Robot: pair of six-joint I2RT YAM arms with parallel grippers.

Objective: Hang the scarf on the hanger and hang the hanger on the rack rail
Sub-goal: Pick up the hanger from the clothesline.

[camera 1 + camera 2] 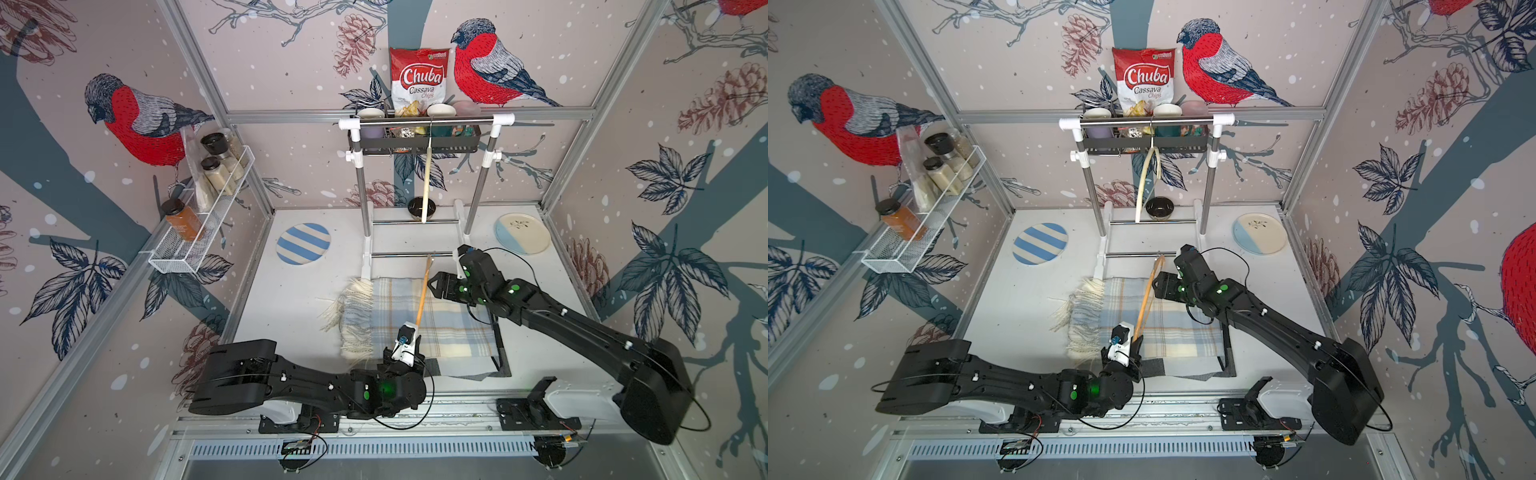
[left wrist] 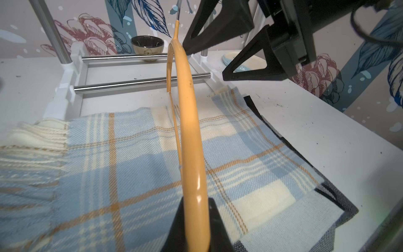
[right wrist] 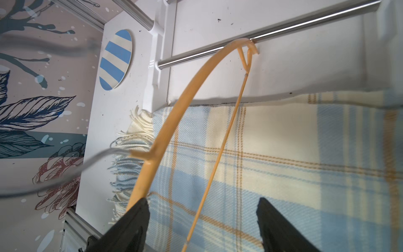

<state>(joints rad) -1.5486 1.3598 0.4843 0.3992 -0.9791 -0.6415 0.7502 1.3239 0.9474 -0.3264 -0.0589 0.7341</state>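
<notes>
Both top views are looking down from high on the whole table [image 1: 291, 299], while the wrist cameras are sharing the hanger [image 2: 192, 152] and scarf [image 2: 98, 163] closely.

Matte black arms [image 1: 582, 332], white bases [image 1: 573, 395], green lights [image 1: 388, 388], thin black cables [image 1: 433, 390]

Left black robot arm [image 1: 299, 376]: extends from lower left of the frame toward centre. Left gripper [image 1: 415, 332]: clamped on the near end of the orange-tan curved hanger [image 1: 423, 291]. Right black robot arm [image 1: 582, 332]: reaches in from lower right. Right gripper [image 1: 432, 286]: points left, jaws apart.
</notes>
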